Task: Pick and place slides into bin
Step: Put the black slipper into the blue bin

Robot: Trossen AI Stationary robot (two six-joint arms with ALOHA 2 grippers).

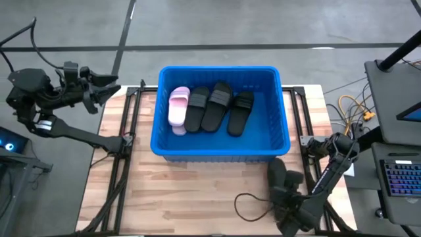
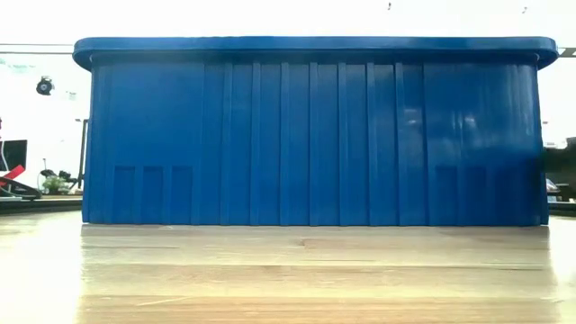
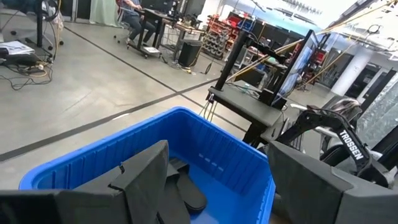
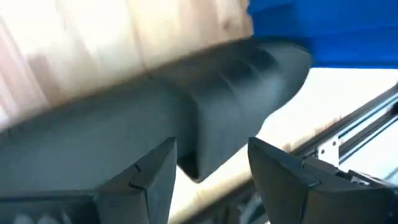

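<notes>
The blue bin stands on the far middle of the wooden table; it fills the low view. Inside lie two pale pink slides, one on top of the other, and three black slides flat on the bin's floor. Another black slide lies on the table just in front of the bin's near right corner. My right gripper is open right at it. In the right wrist view the slide reaches between the two spread fingers; I cannot tell whether they touch it. My left gripper is open and empty, past the table's far left corner.
A dark cable loop lies on the table near the front, left of my right arm. Bare wood is at the near left. A stand with a keyboard is off the table's right edge. A person sits far off in the room.
</notes>
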